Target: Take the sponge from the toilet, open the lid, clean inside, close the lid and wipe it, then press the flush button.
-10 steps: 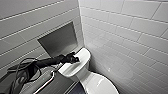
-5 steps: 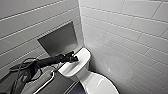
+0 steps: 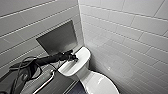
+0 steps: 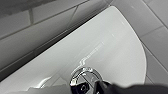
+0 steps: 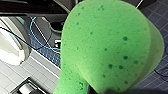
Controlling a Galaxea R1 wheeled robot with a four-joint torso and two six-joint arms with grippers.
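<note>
The white toilet [image 3: 80, 70] stands in the corner, its lid [image 3: 101, 84] down over the bowl. My left arm reaches in from the left, and the left gripper [image 3: 74, 58] is shut, its tip resting on the middle of the tank top [image 4: 112, 47]. In the left wrist view the flush button [image 4: 83, 78], with its chrome ring, sits right under the dark gripper tip [image 4: 103, 87]. The bright green sponge [image 5: 107, 47] looms large in the right wrist view, pinched at its lower end by my right gripper.
White tiled walls meet in a corner just behind the tank. A grey metal panel [image 3: 58, 38] is set in the left wall. A chrome grab rail [image 3: 46, 82] runs along that wall beside the toilet. A blue cable [image 5: 37, 32] shows behind the sponge.
</note>
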